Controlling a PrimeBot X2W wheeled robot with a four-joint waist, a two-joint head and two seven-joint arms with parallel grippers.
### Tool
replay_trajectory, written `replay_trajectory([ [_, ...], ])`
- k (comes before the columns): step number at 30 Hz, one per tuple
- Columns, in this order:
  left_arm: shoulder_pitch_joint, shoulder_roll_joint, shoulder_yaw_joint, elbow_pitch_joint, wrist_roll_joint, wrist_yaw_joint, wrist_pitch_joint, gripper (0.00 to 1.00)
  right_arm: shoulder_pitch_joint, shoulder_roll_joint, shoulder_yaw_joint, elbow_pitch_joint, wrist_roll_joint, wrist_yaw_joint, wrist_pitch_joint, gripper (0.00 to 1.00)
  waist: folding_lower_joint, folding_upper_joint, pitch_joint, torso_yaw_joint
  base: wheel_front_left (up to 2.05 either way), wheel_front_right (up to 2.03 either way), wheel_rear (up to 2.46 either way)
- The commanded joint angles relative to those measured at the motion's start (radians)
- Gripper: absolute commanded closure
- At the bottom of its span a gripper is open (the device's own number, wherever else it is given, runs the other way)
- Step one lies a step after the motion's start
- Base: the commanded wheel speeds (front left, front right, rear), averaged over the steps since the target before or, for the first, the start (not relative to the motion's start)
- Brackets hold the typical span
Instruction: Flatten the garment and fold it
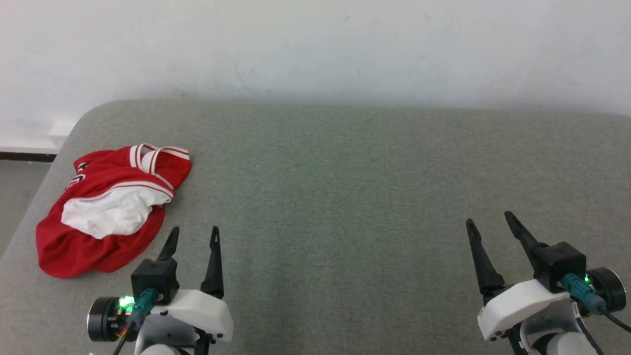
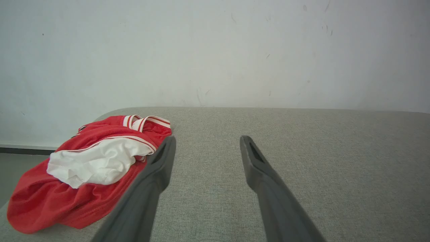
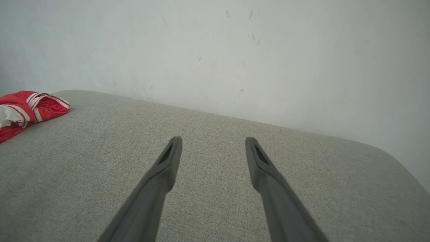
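Observation:
The garment (image 1: pixel 106 212) is a red jersey with white-and-red striped trim, lying crumpled in a heap at the left end of the grey padded surface, its white inner fabric turned up on top. My left gripper (image 1: pixel 194 232) stands open just to the right of the heap's near edge, holding nothing. In the left wrist view the garment (image 2: pixel 84 171) lies left of my open left gripper (image 2: pixel 207 140). My right gripper (image 1: pixel 488 219) is open and empty far off on the right side. From the right wrist view, the garment (image 3: pixel 27 109) shows at the far left edge, well away from the open right gripper (image 3: pixel 213 141).
The grey fabric-covered surface (image 1: pixel 345 197) has rounded far corners and ends at a white wall (image 1: pixel 315 44). Its left edge runs close by the garment, with floor (image 1: pixel 15 192) beyond.

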Motion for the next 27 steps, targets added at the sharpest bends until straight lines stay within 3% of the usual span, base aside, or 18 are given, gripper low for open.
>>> replay_trajectory([
  [1, -0.015, 0.007, -0.002, 0.006, -0.006, 0.009, -0.010, 0.00, -0.001, 0.001, 0.004, 0.006, 0.006, -0.001, -0.007, 0.00, 0.0000, 0.0000, -0.002, 0.019, 0.00, 0.00, 0.00],
  [27, 0.003, 0.027, -0.013, 0.022, -0.058, 0.057, -0.064, 0.00, -0.007, 0.002, 0.033, 0.024, 0.015, -0.001, -0.040, 0.00, 0.0000, 0.0000, -0.005, 0.173, 0.00, 0.00, 0.00],
])
